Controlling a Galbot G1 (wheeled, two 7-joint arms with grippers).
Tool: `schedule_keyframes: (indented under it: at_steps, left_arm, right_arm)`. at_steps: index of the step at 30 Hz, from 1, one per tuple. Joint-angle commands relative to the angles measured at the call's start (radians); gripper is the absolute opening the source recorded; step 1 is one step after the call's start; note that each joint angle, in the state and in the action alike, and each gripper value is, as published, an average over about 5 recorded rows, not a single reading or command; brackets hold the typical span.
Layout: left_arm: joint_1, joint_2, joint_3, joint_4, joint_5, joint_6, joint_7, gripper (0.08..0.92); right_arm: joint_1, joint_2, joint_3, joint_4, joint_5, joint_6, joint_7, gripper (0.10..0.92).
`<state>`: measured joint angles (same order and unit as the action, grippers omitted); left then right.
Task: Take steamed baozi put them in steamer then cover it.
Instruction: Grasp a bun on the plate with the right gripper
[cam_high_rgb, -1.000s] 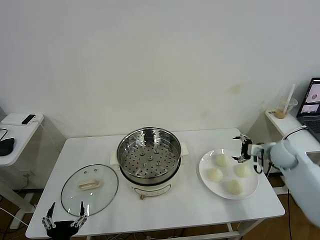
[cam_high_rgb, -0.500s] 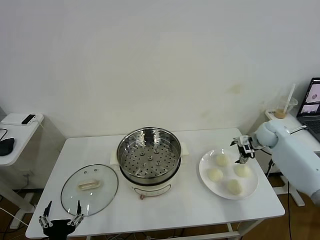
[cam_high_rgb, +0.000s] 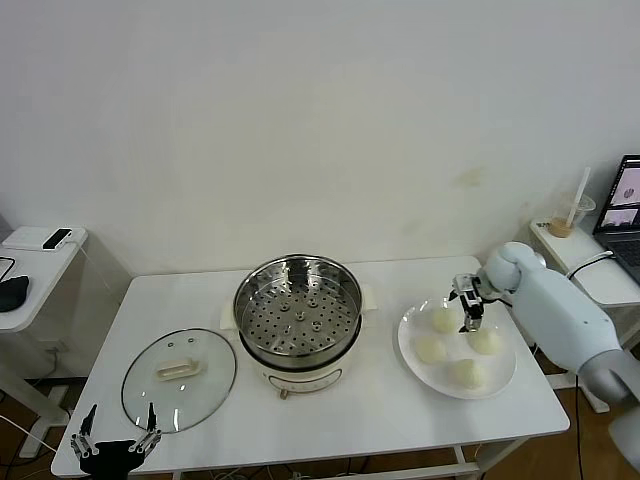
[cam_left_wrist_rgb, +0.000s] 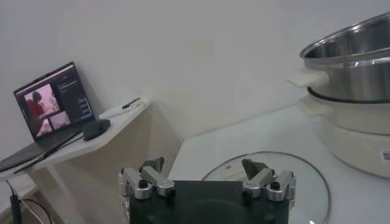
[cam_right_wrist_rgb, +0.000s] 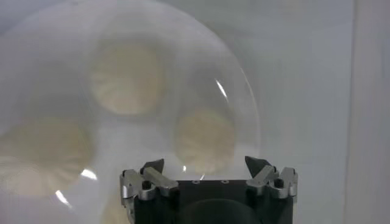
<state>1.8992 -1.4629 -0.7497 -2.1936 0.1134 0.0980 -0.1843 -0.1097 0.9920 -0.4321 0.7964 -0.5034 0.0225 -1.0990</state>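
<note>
Head view: white desk (cam_high_rgb: 390, 420) carrying the steamer (cam_high_rgb: 298, 312) at centre, shiny pot with perforated tray bare, on a cream base. Glass cover (cam_high_rgb: 180, 378) lying flat on the desk to the robot's left of the steamer, cream handle up. White plate (cam_high_rgb: 410, 328) on the robot's right with four steamed baozi (cam_high_rgb: 443, 319) on it. Right hand (cam_high_rgb: 468, 305) poised over the plate's far side, between two of the buns, fingers spread wide, holding nothing. Left hand (cam_high_rgb: 112, 447) raised at the near desk edge, just in front of the cover, fingers wide apart and empty. Side table (cam_high_rgb: 30, 262) with a mouse off to the left; cup with straw (cam_high_rgb: 570, 214) and laptop (cam_high_rgb: 622, 205) off to the right.

Left wrist view: left hand (cam_left_wrist_rgb: 206, 180) open, nothing between its fingers; cover (cam_left_wrist_rgb: 304, 182) just beyond, steamer (cam_left_wrist_rgb: 350, 103) farther on.

Right wrist view: right hand (cam_right_wrist_rgb: 208, 175) open directly above the plate (cam_right_wrist_rgb: 241, 115); one baozi (cam_right_wrist_rgb: 205, 140) just ahead of the fingertips, others blurred around it.
</note>
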Motion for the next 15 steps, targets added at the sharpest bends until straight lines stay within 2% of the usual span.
schedule_keyframes:
  at_steps: [1,15]
  left_arm:
    - [0.0,0.0,-0.001,0.003,0.0,0.0,0.0,0.823]
    - [-0.005,0.0,0.004,0.007,0.0,-0.003,-0.002,0.823]
  right_arm:
    - [0.015,0.048,-0.019,-0.058,-0.015,0.001,0.006,0.819]
    - [0.021,0.048,-0.016,-0.064,-0.008,-0.007,0.011,0.653]
